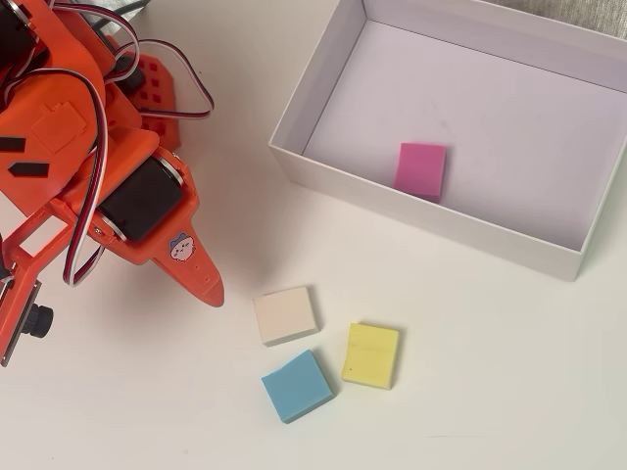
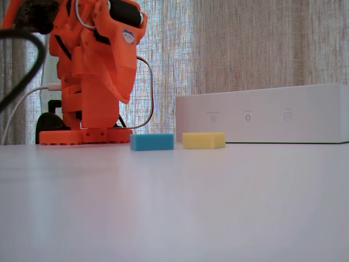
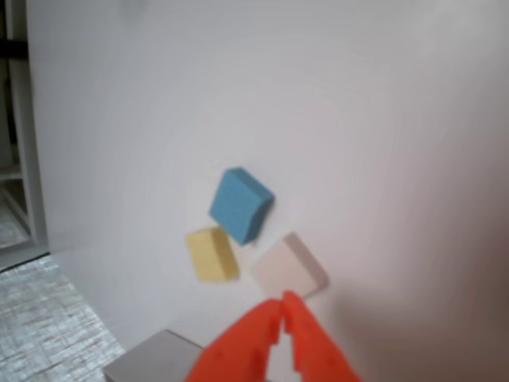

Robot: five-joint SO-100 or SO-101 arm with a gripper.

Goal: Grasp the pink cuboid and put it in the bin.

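The pink cuboid (image 1: 420, 168) lies flat on the floor of the bin (image 1: 460, 227), close to its near wall in the overhead view. In the fixed view the bin (image 2: 262, 114) is a long white box at the right, and its wall hides the cuboid. My orange gripper (image 1: 211, 294) hangs over the table to the left of the bin, well apart from the cuboid. Its fingers meet at the tips in the wrist view, so the gripper (image 3: 283, 304) is shut with nothing in it. The fixed view shows the gripper (image 2: 124, 98) raised above the table.
Three blocks lie on the table just right of my gripper tip: a cream one (image 1: 285, 314), a yellow one (image 1: 370, 354) and a blue one (image 1: 297, 385). The arm's orange base (image 2: 84, 135) stands at the left. A curtain hangs behind.
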